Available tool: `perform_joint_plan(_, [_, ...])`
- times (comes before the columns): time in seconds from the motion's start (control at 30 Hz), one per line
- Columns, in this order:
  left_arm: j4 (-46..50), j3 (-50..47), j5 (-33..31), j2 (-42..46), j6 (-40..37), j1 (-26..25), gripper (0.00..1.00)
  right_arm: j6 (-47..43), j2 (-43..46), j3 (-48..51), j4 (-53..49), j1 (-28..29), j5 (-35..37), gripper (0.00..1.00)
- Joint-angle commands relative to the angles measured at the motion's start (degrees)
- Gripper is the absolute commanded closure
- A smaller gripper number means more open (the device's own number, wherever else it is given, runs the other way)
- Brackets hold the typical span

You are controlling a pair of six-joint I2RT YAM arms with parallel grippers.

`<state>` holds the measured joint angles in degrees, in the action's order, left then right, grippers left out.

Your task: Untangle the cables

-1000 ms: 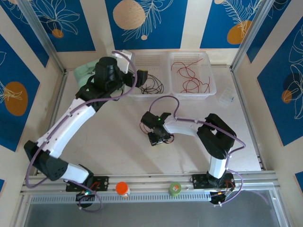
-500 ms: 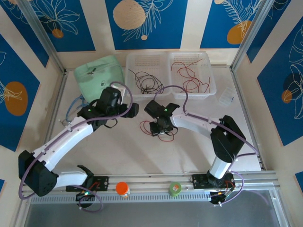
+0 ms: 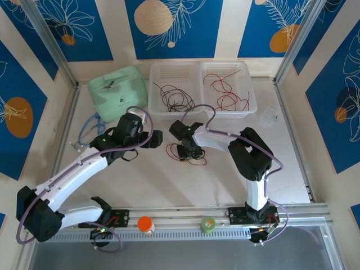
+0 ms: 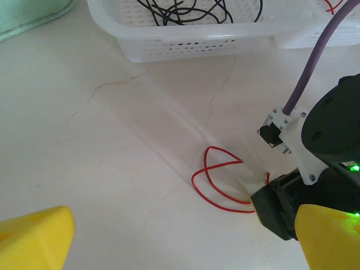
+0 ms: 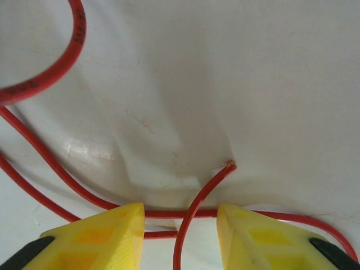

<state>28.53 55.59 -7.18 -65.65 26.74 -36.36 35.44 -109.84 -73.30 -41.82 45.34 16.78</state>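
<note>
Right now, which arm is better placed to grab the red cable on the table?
Right. The right gripper sits at the table, its open fingers straddling the red cable. The left gripper hovers open, off to one side.

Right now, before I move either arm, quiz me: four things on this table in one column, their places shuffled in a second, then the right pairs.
Things:
1 black cables
2 loose red cable
3 mint pouch
4 blue-grey cord

Places:
A on the bare table, between the open fingers of the right gripper
B left side of the table, nearer the arms than the pouch
C in the left basket
D far-left corner of the table

Pairs: 1-C, 2-A, 3-D, 4-B
</note>
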Motion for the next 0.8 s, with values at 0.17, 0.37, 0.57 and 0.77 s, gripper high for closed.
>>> perform_joint_plan(0.17, [0.1, -1.0, -0.3, 0.7, 0.9, -1.0, 0.0, 1.1, -0.1, -1.7, 0.0, 0.2, 1.6, 0.63])
perform_joint_plan(0.37, [-1.0, -1.4, 0.7, -0.1, 1.4, -1.3, 0.0, 0.9, -1.0, -1.5, 0.0, -0.2, 1.1, 0.75])
perform_joint_plan(0.57, [-1.4, -1.4, 1.6, -0.6, 2.0, -2.1, 0.0, 0.9, -1.7, -1.6, 0.3, -0.4, 0.5, 0.83])
perform_joint_plan(0.77, [-2.1, -2.7, 3.5, -3.6, 3.6, -5.4, 0.03, 0.5, -0.7, -1.5, 0.4, -0.7, 0.5, 1.0])
